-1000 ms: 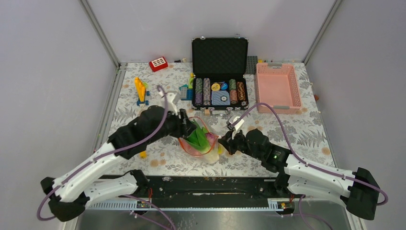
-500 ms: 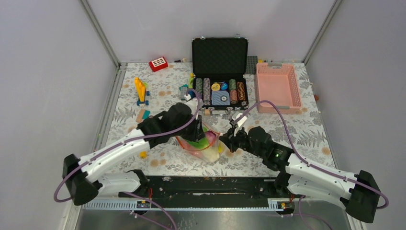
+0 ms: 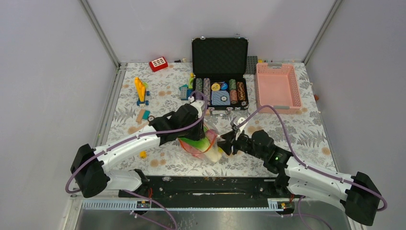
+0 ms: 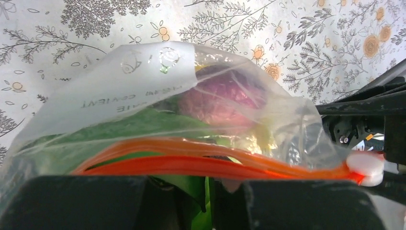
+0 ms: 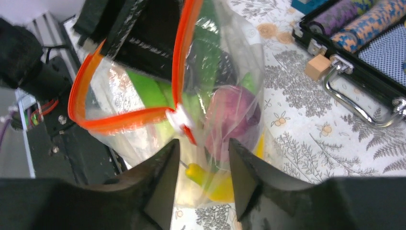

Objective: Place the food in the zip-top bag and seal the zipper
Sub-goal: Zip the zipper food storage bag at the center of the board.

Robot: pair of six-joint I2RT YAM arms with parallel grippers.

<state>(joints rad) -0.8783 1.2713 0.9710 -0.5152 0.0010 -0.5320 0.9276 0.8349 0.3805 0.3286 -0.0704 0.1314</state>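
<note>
My left claw (image 3: 200,125) tips down onto the clear floppy plastic bag (image 4: 143,81), small plastic toy food (image 4: 220,100) packed just beyond it. Whether it pinches the thin orange-red zipper strip (image 4: 191,163) I can't tell. It should anchor that end. My right claw (image 5: 202,153), reaching low, fingers parted, faces the white slider tab (image 5: 178,120): pinch, pull straight.

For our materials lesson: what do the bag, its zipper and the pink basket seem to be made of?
Bag: thin plastic film, glossy; it creases and is see-through.
Zipper: orange plastic strip, smooth, bending with the mouth.
Basket: probably rigid moulded plastic, matte pink; its rim holds straight, even edges.
</note>
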